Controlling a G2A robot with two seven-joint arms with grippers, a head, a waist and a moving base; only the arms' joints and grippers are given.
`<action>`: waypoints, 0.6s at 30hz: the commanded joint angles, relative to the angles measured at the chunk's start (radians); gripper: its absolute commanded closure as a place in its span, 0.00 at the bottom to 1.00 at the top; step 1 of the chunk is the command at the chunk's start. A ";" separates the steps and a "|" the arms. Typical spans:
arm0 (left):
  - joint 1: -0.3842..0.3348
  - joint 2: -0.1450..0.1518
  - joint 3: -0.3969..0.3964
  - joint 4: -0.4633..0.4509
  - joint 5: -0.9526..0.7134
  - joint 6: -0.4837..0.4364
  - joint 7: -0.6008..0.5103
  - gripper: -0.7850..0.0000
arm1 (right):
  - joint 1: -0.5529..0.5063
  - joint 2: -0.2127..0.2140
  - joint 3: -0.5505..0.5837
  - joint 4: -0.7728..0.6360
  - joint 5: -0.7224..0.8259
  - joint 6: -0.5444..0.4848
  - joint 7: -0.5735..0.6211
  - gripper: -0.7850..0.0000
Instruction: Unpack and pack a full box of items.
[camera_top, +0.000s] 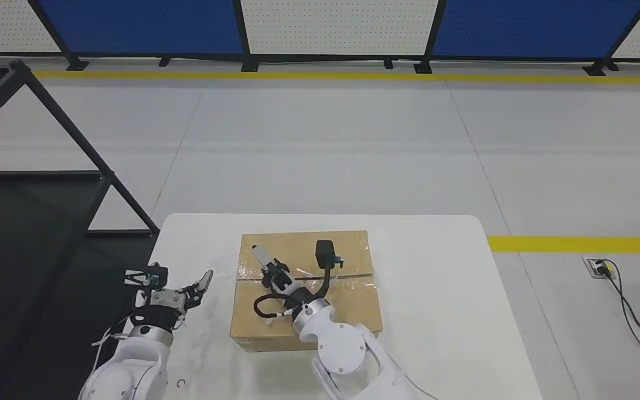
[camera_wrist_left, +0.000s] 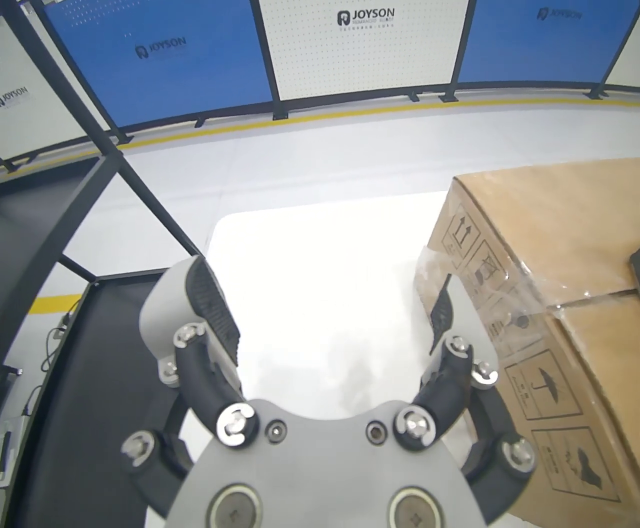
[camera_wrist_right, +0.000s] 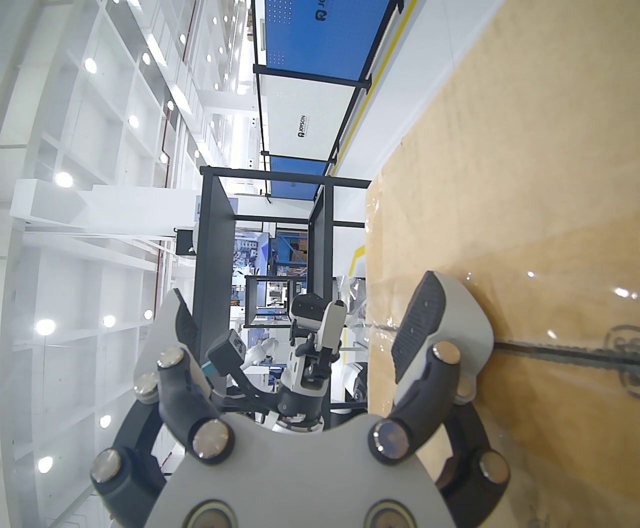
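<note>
A closed cardboard box sits in the middle of the white table, its top seam sealed with clear tape. My right gripper is over the box's top near its left end, turned on its side and open. In the right wrist view one finger lies against the box top at the seam, and the right gripper holds nothing. My left gripper hangs open and empty above the table just left of the box; it also shows in the top view.
A black metal rack stands off the table's left edge, close to the left arm. Bare table surface lies to the right of the box and behind it. Blue and white partition panels line the far floor.
</note>
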 joint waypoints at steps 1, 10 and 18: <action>0.002 0.000 -0.006 0.010 -0.022 -0.012 -0.005 0.00 | 0.001 -0.001 0.001 -0.001 0.000 -0.001 0.002 0.00; 0.004 0.000 -0.024 0.001 -0.044 -0.007 0.009 0.00 | -0.004 -0.003 0.007 -0.016 -0.007 -0.035 -0.023 0.00; -0.050 0.002 -0.004 0.053 -0.023 -0.034 -0.094 0.00 | 0.024 -0.010 0.012 0.020 0.011 0.000 -0.024 0.00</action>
